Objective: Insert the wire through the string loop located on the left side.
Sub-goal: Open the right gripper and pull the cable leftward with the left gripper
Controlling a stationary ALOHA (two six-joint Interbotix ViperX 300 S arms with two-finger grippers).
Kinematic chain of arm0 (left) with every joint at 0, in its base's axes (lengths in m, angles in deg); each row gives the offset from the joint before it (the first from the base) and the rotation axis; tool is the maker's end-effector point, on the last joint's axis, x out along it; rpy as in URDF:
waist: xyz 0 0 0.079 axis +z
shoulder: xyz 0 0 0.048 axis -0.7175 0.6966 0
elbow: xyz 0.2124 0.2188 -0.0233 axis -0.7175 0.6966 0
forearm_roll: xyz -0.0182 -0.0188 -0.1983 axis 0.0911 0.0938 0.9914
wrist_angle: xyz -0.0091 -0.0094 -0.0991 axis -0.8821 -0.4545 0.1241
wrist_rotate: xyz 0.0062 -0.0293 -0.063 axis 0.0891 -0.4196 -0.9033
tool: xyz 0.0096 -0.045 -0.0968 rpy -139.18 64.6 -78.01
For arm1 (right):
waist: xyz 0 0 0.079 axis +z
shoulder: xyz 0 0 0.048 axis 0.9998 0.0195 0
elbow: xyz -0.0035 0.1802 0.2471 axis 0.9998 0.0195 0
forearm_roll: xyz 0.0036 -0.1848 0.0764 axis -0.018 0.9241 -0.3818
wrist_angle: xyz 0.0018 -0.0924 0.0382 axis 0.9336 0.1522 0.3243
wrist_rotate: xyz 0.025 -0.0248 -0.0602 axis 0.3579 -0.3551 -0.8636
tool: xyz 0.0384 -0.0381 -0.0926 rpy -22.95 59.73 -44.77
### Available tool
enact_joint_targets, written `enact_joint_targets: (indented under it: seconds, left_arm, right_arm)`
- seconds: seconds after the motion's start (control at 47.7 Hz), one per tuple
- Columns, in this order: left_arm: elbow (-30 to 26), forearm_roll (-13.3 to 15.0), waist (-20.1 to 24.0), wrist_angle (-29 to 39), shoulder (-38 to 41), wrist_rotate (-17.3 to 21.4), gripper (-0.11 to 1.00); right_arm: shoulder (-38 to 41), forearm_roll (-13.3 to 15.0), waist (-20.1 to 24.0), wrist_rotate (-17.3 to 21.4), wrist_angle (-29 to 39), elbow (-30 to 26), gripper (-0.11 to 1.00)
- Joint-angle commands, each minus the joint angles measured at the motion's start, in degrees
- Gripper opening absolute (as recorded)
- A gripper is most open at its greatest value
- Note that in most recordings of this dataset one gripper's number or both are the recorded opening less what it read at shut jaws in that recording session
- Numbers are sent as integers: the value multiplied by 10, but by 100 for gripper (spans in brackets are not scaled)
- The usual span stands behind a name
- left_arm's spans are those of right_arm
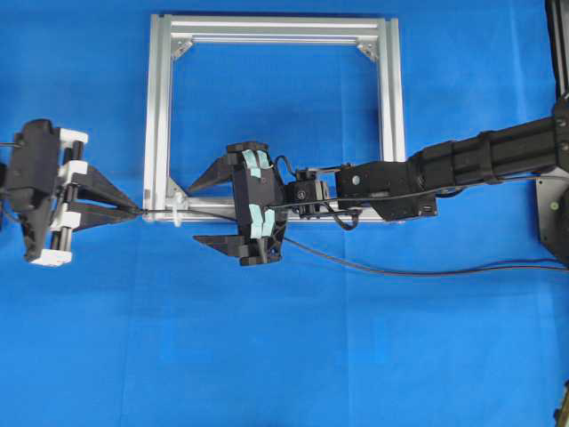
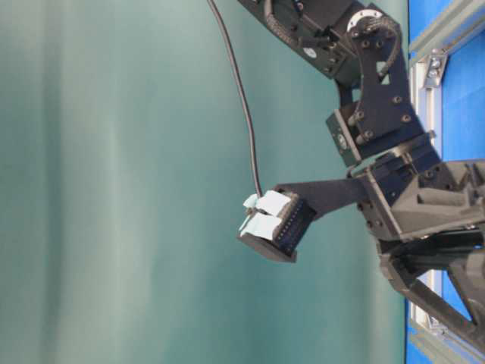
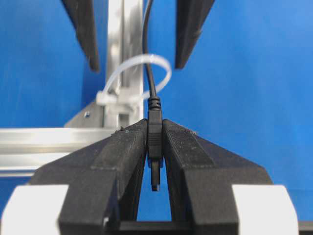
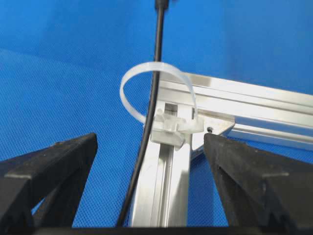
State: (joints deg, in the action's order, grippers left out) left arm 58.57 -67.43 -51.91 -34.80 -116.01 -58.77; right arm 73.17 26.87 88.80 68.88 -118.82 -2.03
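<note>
Both claws differ: left gripper (image 3: 154,147) clenched on the wire (image 4: 155,73) plug, wire thru string loop (image 4: 157,93); right gripper (image 1: 203,213) released wide, straddling frame (image 1: 160,107) edge.

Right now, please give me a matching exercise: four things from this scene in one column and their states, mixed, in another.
1. left hand
2. right hand
3. wire
4. string loop

A. fixed to the frame
B. open, holding nothing
C. passing through the loop
D. shut on the plug

Pairs: 1-D, 2-B, 3-C, 4-A
</note>
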Motion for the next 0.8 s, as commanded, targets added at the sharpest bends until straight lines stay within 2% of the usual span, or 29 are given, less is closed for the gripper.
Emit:
enact_joint_targets:
  seconds: [0.0, 0.294, 0.524, 0.776]
  left_arm:
    - [-5, 1, -5, 19, -39, -1, 8]
    - [-11, 2, -5, 161, -185, -1, 8]
    - [-19, -1, -4, 288, -323, -39, 8]
    - [-34, -3, 20, 374, -394, -39, 8]
  right_arm:
    - [-30, -1, 1, 0, -4, -4, 94]
    - [-32, -2, 2, 0, -4, -4, 94]
    - [-32, -2, 1, 0, -4, -5, 94]
    - [-32, -2, 2, 0, -4, -6, 94]
